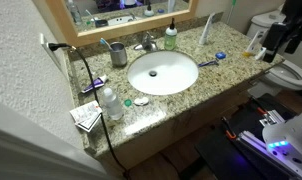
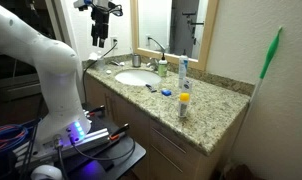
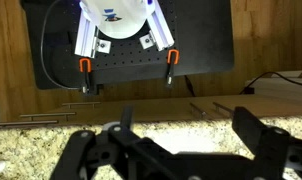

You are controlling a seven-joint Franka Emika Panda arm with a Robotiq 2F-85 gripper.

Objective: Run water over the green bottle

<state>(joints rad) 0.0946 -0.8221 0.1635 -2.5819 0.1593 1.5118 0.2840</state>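
The green bottle (image 1: 171, 38) stands upright at the far edge of the surface (image 1: 216, 85), just right of the faucet (image 1: 146, 44) and behind the sink (image 1: 163, 72). No water can be seen running.

The end effector (image 1: 278, 40) hangs high and well apart from the bottle, above the surface. In the wrist view its jaws are spread wide and hold nothing.

The step in hand looks like the approach. To do it well, the end effector should come in above the sink, drop over the bottle and close on its body below the dark top. The bottle should be kept upright before it goes under the spout.

The faucet is the closest obstacle on the left. A grey cup (image 1: 118, 54) stands farther left and a blue object (image 1: 213, 61) lies right of the sink. A clear bottle (image 1: 111, 103) stands near the front left, out of the way.
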